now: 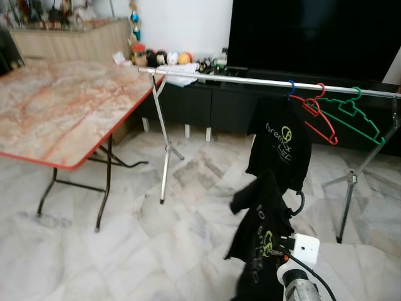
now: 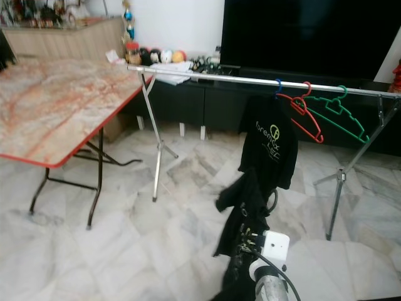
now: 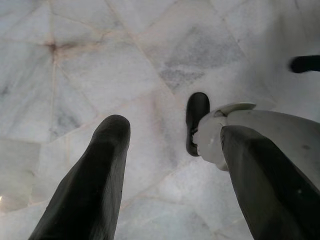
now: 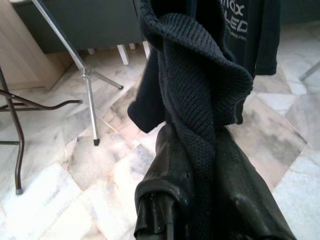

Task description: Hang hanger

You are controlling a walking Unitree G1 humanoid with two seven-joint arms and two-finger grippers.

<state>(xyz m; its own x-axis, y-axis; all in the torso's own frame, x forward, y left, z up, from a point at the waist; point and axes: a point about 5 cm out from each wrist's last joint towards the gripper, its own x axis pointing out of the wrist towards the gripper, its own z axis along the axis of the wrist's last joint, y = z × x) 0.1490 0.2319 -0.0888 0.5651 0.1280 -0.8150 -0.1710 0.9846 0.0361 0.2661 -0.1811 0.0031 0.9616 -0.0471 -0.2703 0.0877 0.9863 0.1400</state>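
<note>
Right end effector (image 4: 200, 165): clamped on a black T-shirt (image 1: 266, 232), low in front of the robot; in the right wrist view the knit collar is pinched between the two black fingers (image 4: 167, 170).
Hanger in the grasp: a dark hook (image 1: 299, 204) curls out beside the held shirt; the rest of the hanger is hidden inside the cloth.
Left end effector (image 3: 175, 185): fingers apart, holding nothing, pointing down at the marble floor (image 3: 100, 65).
Rail (image 1: 250, 80): silver bar on tripod legs, standing beyond the held shirt.
On the rail: a second black T-shirt (image 1: 281, 147) with pale lettering, on a blue hook (image 1: 291, 88); just beside it a bare red hanger (image 1: 318, 116) and a bare green hanger (image 1: 357, 116).
Bench (image 1: 62, 106): marble-patterned folding top with a red edge, to the robot's left, cut off at the frame edge.
Hard to make out: small ornaments (image 1: 166, 58) on the low dark cabinet are too small to identify.
</note>
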